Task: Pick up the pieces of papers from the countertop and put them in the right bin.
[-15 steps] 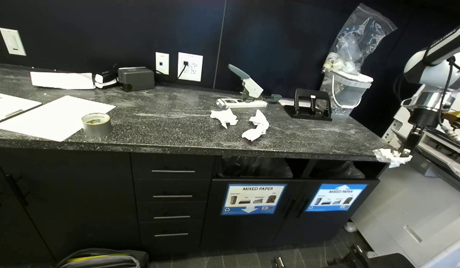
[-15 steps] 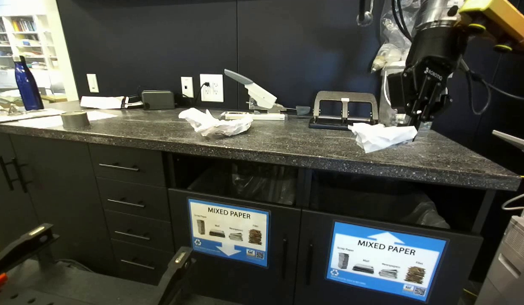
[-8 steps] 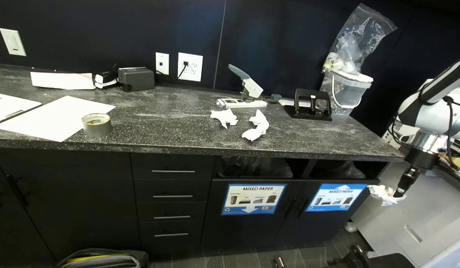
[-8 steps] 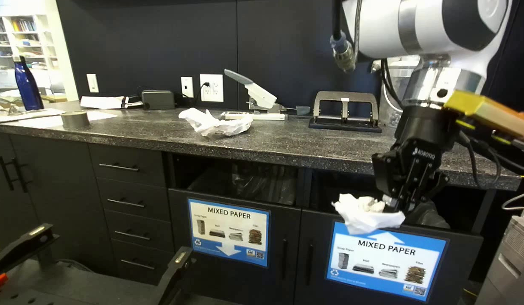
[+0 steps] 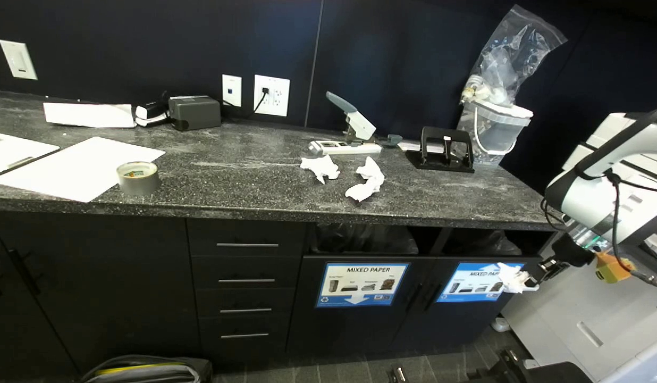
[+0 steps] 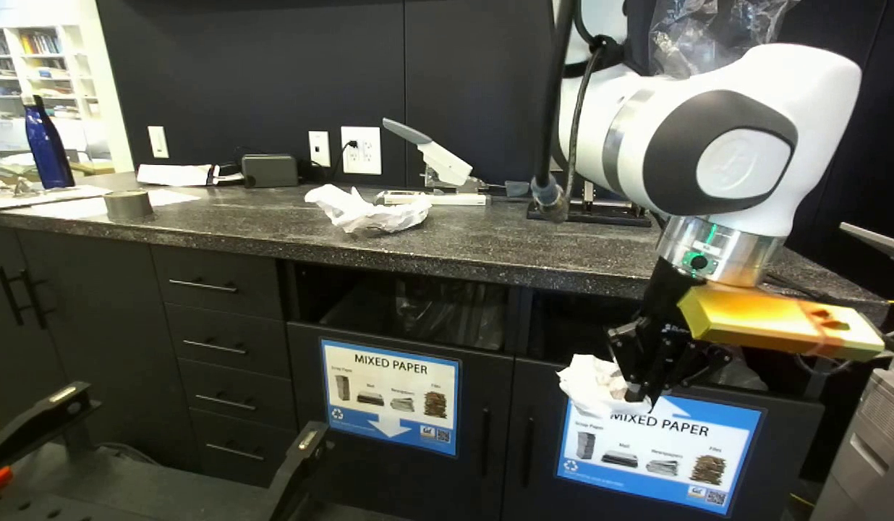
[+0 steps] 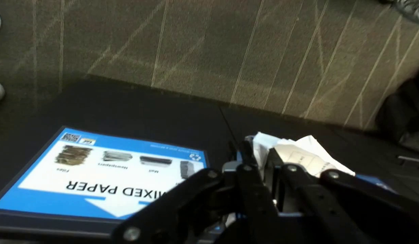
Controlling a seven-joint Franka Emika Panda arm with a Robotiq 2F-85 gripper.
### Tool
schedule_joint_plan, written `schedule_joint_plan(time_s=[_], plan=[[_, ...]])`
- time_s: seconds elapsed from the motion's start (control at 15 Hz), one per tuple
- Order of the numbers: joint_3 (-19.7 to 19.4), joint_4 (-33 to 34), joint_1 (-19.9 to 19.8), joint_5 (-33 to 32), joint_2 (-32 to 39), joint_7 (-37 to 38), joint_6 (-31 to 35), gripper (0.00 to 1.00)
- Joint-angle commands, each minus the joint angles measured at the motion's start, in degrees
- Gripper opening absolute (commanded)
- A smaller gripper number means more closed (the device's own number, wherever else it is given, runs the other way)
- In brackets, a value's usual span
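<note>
My gripper (image 5: 528, 282) (image 6: 641, 399) is shut on a crumpled white paper (image 5: 511, 277) (image 6: 590, 383). It holds it in front of the right cabinet door, at the "MIXED PAPER" sign, below the countertop edge. In the wrist view the fingers (image 7: 261, 159) pinch the printed paper (image 7: 311, 149). Two more crumpled papers (image 5: 320, 167) (image 5: 368, 180) lie on the dark countertop (image 5: 243, 181); they overlap in an exterior view (image 6: 367, 211). The right bin's opening, with a plastic bag (image 5: 496, 243), is above the right door, partly hidden by the gripper in an exterior view (image 6: 740, 373).
The left bin opening with its bag (image 5: 365, 238) is beside the right one. A stapler (image 5: 355, 127), a hole punch (image 5: 446, 149) and a clear bucket (image 5: 490, 133) stand at the back. A tape roll (image 5: 139, 178) and flat sheets (image 5: 78, 167) lie left. A printer (image 5: 567, 303) stands right.
My gripper has moved down from above the countertop's right end to in front of the right door, then tilted toward the left, carrying the paper. The two papers on the countertop have not moved.
</note>
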Motion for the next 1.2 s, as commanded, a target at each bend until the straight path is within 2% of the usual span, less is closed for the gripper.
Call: schedule_joint_plan(time_s=[0.0, 0.27, 0.47, 0.8, 1.13], plan=[[9.53, 2.85, -8.07, 8.60, 2.97, -3.19, 6.85, 0.12], [20.88, 6.30, -17.49, 16.18, 8.01, -7.03, 14.42, 0.12], [28.11, 9.67, -23.70, 17.66, 13.52, -10.50, 19.15, 0.12], [37.04, 14.67, -31.33, 11.59, 24.00, -10.38, 25.88, 0.13], [45.53, 17.33, -38.27, -3.51, 34.25, -4.55, 31.33, 0.13]])
